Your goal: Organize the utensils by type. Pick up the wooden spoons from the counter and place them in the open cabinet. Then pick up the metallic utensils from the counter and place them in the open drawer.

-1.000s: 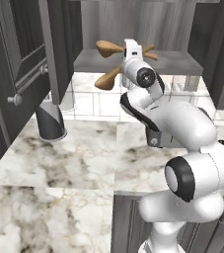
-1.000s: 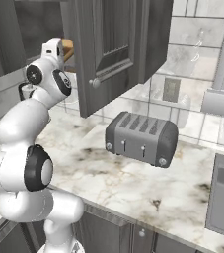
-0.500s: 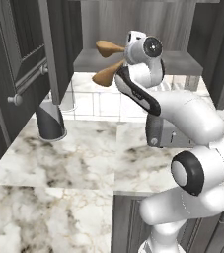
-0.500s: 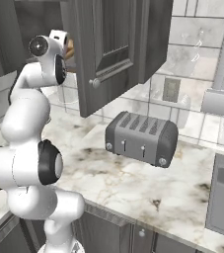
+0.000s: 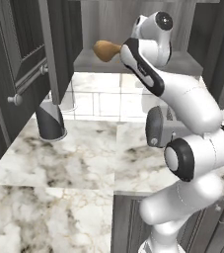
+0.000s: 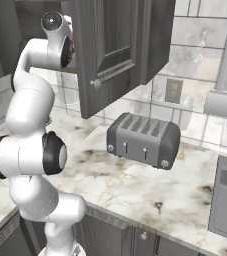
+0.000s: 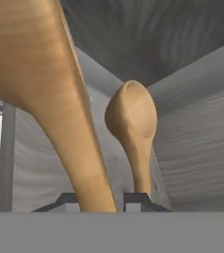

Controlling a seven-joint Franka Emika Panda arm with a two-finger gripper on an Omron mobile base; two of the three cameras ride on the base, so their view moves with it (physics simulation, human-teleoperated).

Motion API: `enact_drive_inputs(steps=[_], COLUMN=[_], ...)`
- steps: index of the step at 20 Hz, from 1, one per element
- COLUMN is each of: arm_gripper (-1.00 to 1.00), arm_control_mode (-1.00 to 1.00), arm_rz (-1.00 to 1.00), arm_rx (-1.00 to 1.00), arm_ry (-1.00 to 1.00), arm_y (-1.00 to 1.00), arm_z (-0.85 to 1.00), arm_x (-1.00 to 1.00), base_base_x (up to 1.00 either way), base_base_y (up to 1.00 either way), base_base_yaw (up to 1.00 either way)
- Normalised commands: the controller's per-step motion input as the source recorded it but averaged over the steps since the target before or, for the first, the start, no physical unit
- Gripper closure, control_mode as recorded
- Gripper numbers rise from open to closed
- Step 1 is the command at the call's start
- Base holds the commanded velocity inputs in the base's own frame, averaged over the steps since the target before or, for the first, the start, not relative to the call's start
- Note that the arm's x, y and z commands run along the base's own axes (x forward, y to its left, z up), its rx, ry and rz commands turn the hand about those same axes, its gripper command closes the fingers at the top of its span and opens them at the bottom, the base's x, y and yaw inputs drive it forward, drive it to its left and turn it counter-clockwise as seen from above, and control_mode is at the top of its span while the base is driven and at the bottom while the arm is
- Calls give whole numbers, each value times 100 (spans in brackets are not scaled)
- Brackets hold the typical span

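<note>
My gripper (image 7: pixel 102 201) is up inside the open cabinet (image 5: pixel 133 62), above its grey shelf. One wooden spoon (image 7: pixel 49 84) runs close past the camera, and its handle drops between my two finger tips, which are shut on it. A second wooden spoon (image 7: pixel 131 121) lies further in on the shelf, bowl pointing away. In the left base view one tan spoon bowl (image 5: pixel 106 50) sticks out to the left of the hand. The hand (image 6: pixel 60 42) sits beside the open cabinet door (image 6: pixel 120 50). The marble counter (image 5: pixel 74 158) lies below. The drawer and the forks are out of view.
A dark striped cylinder (image 5: pixel 51 121) stands on the counter at the back left. A grey toaster (image 6: pixel 144 139) sits against the tiled wall to the arm's right. Open cabinet doors (image 5: pixel 27 59) hang on both sides of the hand.
The hand has lifted and pushed further into the cabinet. Two spoon bowls showed left of the hand before; now one shows there.
</note>
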Motion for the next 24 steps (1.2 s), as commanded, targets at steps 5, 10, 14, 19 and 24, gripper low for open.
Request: enact_drive_inputs(steps=[5, 10, 14, 19, 24], arm_gripper=[100, 100, 100, 100, 100], arm_control_mode=[-100, -100, -100, -100, -100], arm_rz=[-4, 1, 7, 10, 10], arm_rx=[5, 0, -3, -6, -6], arm_ry=[10, 1, 0, -1, -6], arm_y=[-7, -14, -13, -17, -19], arm_z=[-6, -8, -26, -44, -31], arm_x=[8, 16, 18, 2, 12], base_base_x=[0, 0, 0, 0, 0], base_base_y=[0, 0, 0, 0, 0], base_base_yaw=[0, 0, 0, 0, 0])
